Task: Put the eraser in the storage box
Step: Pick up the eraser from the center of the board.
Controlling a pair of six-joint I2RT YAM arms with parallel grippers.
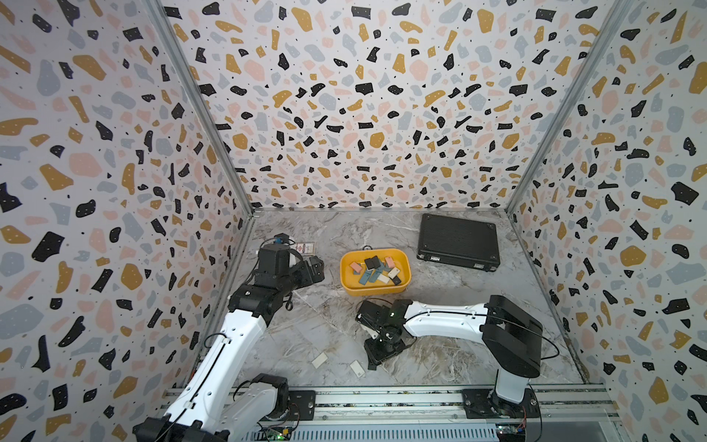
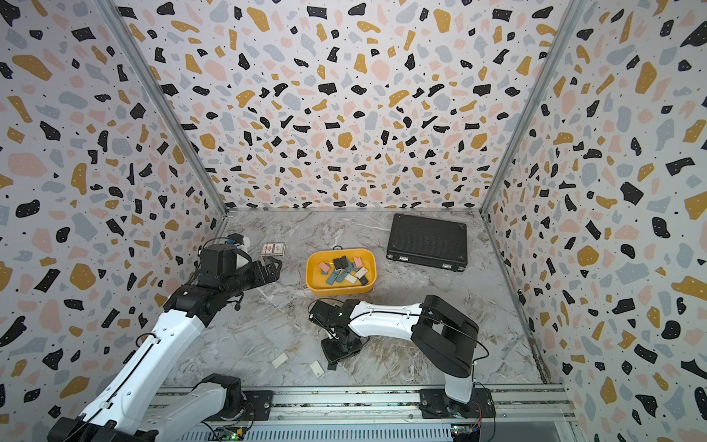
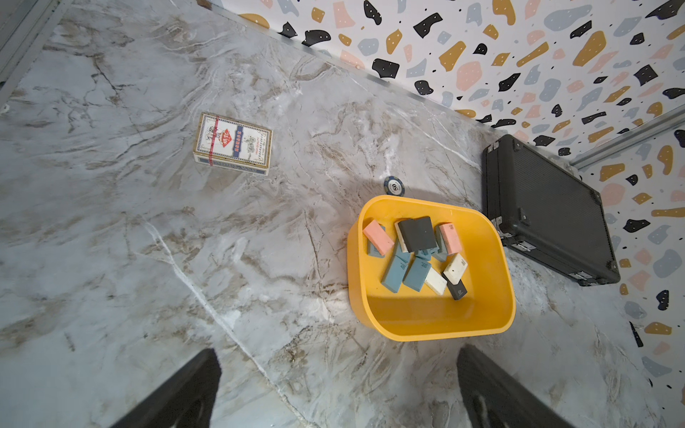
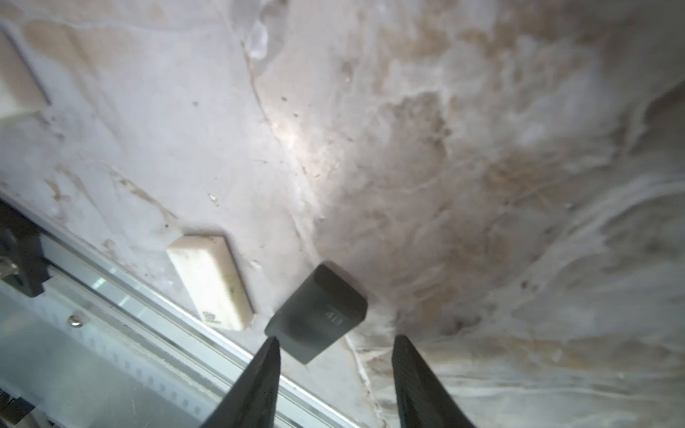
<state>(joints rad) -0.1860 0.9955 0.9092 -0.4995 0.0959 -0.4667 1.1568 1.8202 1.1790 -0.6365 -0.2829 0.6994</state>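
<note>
A dark grey eraser (image 4: 317,315) lies flat on the marble near the front rail. My right gripper (image 4: 335,339) is low over it and open. Its fingertips (image 4: 274,344) stand apart just short of the eraser, and nothing is held. In both top views the right gripper (image 1: 373,359) (image 2: 332,359) points down at that spot. Two white erasers (image 1: 319,359) (image 1: 356,368) lie to its left, the nearer one (image 4: 209,278) beside the dark one. The yellow storage box (image 1: 375,292) (image 3: 426,329) holds several erasers. My left gripper (image 3: 335,370) (image 1: 315,268) hovers open and empty left of the box.
A black latched case (image 1: 457,241) (image 3: 545,211) lies at the back right. A printed card pack (image 2: 273,248) (image 3: 233,142) sits at the back left, and a small round chip (image 3: 393,185) rests behind the box. The metal front rail (image 4: 148,315) runs close to the erasers.
</note>
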